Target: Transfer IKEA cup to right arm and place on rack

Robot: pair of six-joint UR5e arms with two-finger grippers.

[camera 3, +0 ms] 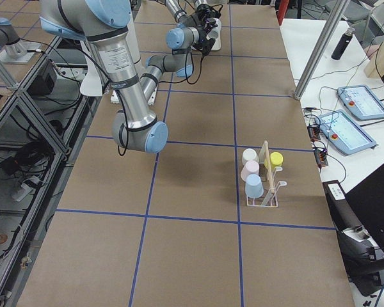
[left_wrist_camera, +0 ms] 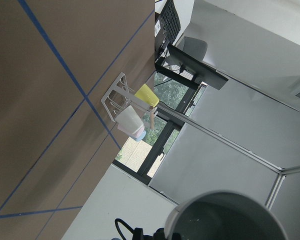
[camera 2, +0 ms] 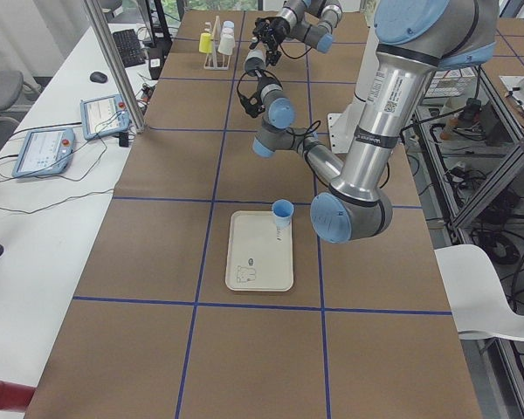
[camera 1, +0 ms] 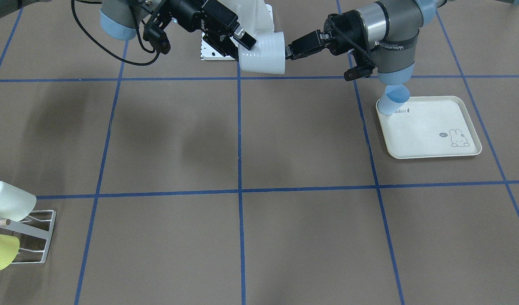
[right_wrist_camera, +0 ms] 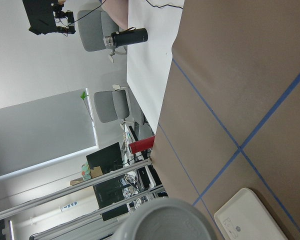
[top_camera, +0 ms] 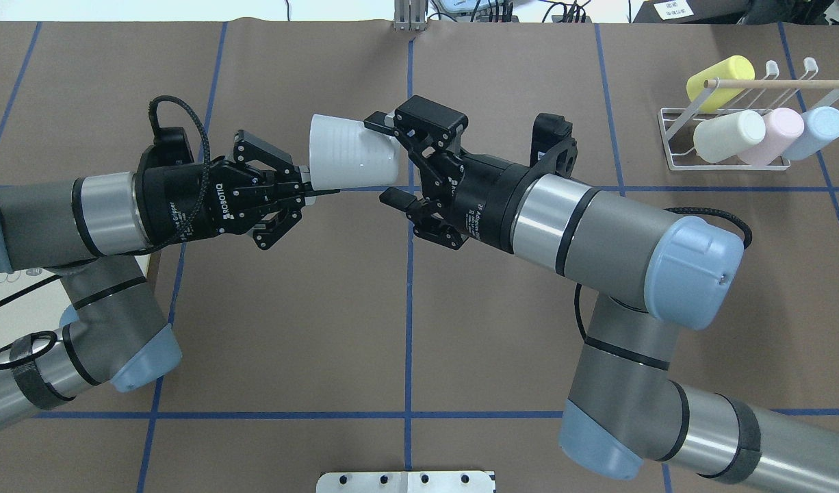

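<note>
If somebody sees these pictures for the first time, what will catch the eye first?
A white cup held in mid-air at the centre: the left end effector pinches its rim, and the open right end effector straddles its base. Next comes the rack at the robot's far right, carrying four pastel cups.

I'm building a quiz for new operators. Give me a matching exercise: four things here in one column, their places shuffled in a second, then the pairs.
Things:
1 white cup
2 small blue cup
3 yellow cup
4 tray

Places:
A on the rack
B flat on the table
C standing on the tray
D in the air, gripped by the left end effector

Pairs: 1-D, 2-C, 3-A, 4-B
</note>
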